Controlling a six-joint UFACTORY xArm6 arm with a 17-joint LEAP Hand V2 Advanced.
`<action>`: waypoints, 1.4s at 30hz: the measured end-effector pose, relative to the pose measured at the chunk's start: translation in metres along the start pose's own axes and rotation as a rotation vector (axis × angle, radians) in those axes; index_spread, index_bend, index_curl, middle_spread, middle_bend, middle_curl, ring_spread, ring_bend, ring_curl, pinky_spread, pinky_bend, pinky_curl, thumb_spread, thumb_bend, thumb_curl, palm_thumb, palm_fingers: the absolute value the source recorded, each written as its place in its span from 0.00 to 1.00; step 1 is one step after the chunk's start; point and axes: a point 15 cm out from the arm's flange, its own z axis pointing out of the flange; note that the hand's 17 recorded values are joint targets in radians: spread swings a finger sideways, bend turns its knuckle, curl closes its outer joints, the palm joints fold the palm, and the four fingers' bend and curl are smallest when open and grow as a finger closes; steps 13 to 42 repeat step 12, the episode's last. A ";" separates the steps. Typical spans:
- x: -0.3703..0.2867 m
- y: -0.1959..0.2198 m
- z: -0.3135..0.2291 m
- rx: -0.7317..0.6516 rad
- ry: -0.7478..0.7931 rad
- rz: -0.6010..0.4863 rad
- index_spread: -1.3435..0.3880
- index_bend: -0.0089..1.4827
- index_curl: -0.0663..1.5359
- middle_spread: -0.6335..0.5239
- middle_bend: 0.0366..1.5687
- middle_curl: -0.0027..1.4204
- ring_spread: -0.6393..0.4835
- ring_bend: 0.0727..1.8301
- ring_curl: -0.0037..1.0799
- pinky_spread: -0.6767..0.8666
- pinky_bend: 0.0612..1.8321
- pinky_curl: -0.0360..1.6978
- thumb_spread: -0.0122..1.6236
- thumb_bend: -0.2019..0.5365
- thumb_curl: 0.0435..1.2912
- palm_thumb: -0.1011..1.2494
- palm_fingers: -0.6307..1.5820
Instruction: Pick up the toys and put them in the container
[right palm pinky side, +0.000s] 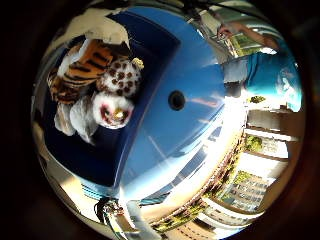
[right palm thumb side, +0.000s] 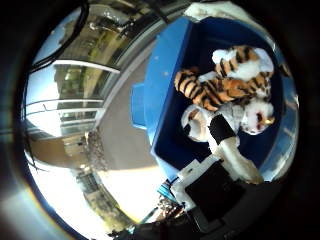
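Observation:
A blue container (right palm thumb side: 161, 95) holds three plush toys lying close together. A striped orange and black tiger (right palm thumb side: 215, 90) lies across its inside. Beside the tiger sits a white toy with brown spots (right palm pinky side: 120, 77). A white fluffy toy with a yellow beak (right palm pinky side: 112, 110) rests against both. My hand (right palm thumb side: 216, 190) hovers close above the container. One white and black finger (right palm thumb side: 224, 142) reaches out fairly straight over the toys, with nothing held in it.
A flat blue panel with a round black hole (right palm pinky side: 176, 100) adjoins the container's open part. Grey pavement (right palm thumb side: 120, 145) lies beside the container. Glass doors (right palm thumb side: 75, 95) and buildings (right palm pinky side: 250, 190) stand further off.

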 end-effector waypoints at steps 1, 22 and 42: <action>0.000 0.005 -0.006 -0.006 -0.001 -0.007 0.53 0.26 0.12 0.59 0.08 0.30 0.82 0.23 0.30 0.74 0.37 0.26 0.63 0.23 0.41 0.63 0.27; 0.021 0.101 -0.117 -0.018 0.016 -0.026 0.54 0.18 0.16 0.60 0.08 0.25 0.82 0.19 0.29 0.74 0.33 0.22 0.63 0.23 0.38 0.63 0.30; 0.021 0.101 -0.117 -0.018 0.016 -0.026 0.54 0.18 0.16 0.60 0.08 0.25 0.82 0.19 0.29 0.74 0.33 0.22 0.63 0.23 0.38 0.63 0.30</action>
